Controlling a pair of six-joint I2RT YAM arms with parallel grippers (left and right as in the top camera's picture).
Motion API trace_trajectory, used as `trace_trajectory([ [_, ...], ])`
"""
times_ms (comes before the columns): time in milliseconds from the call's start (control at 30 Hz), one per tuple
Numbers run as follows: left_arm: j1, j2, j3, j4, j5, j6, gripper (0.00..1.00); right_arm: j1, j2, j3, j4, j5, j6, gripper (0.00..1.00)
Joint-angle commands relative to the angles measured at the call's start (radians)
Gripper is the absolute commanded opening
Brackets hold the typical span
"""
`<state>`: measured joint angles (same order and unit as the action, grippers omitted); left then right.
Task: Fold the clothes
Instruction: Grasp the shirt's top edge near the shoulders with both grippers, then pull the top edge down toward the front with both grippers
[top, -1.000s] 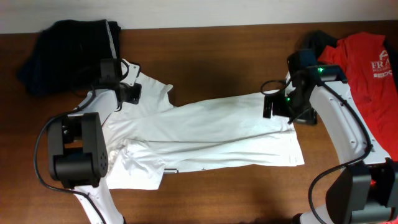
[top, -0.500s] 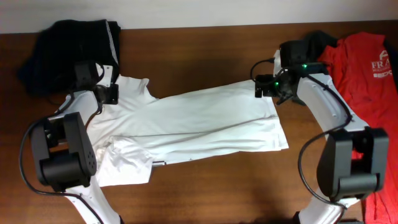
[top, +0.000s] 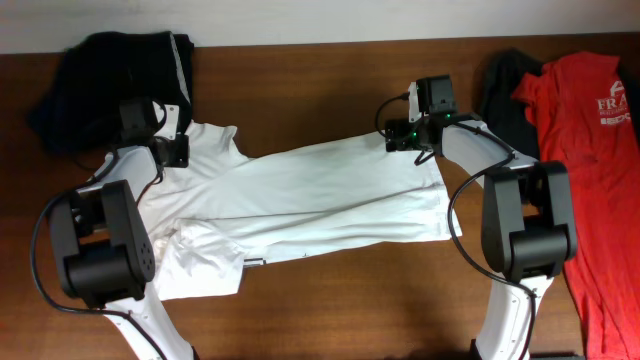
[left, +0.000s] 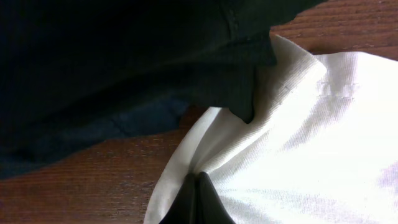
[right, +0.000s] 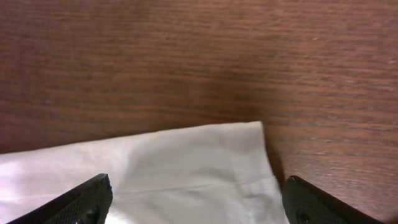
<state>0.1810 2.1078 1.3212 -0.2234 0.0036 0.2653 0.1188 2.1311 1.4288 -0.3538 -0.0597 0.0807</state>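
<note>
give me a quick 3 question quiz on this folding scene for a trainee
1. True or false: the right jaws are shut on the white shirt.
2. What colour is the lettered shirt at the right end of the table? A blue, B red, C green.
3. Fill in: the left jaws pinch the white shirt next to a ___ garment.
Key: 1 false, they stand open astride its corner. 2 B, the red shirt. 3 black, the black garment.
</note>
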Motion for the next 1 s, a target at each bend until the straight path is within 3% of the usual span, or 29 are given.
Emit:
trace_trajectory([
  [0, 0.018, 0.071, -0.031, -0.035, -0.049, -0.01, 0.01, 0.005, 0.019, 0.008, 0.027, 0.042, -0.021, 0.89],
  [67, 0.018, 0.071, -0.031, -0.04, -0.049, -0.01, 0.0, 0.006, 0.027, 0.008, 0.029, 0.042, -0.021, 0.82],
  [133, 0.018, 0.071, -0.031, -0.045, -0.045, -0.024, 0.01, 0.005, 0.04, 0.008, 0.025, 0.041, -0.021, 0.57],
  [267, 0.018, 0.071, -0.031, -0.047, -0.045, -0.059, 0.0, 0.005, 0.053, 0.008, 0.01, 0.042, -0.021, 0.58],
  [300, 0.018, 0.071, -0.031, -0.05, -0.045, -0.06, 0.0, 0.005, 0.053, 0.008, 0.007, 0.042, -0.021, 0.52],
  [333, 0.018, 0.071, -0.031, -0.055, -0.045, -0.06, 0.0, 0.005, 0.053, 0.008, -0.001, 0.043, -0.021, 0.23],
  [400, 0.018, 0.062, -0.029, -0.08, -0.045, -0.059, 0.0, 0.005, 0.052, 0.015, -0.031, 0.055, -0.021, 0.04],
  [467, 0.018, 0.031, -0.019, -0.125, -0.045, -0.08, 0.01, 0.002, 0.052, 0.047, -0.099, 0.081, -0.021, 0.04],
  [533, 0.018, -0.045, -0.014, -0.225, -0.04, -0.253, 0.01, -0.011, 0.052, 0.131, -0.221, 0.076, -0.009, 0.04],
  [567, 0.018, -0.09, -0.014, -0.28, 0.008, -0.274, 0.0, -0.021, 0.052, 0.19, -0.297, 0.08, 0.006, 0.04],
  [733, 0.018, -0.281, -0.014, -0.503, 0.09, -0.274, 0.01, -0.067, 0.052, 0.442, -0.677, 0.064, 0.032, 0.04],
  [967, 0.018, -0.385, -0.014, -0.73, 0.087, -0.274, 0.0, -0.122, 0.05, 0.625, -1.032, 0.064, 0.033, 0.04],
])
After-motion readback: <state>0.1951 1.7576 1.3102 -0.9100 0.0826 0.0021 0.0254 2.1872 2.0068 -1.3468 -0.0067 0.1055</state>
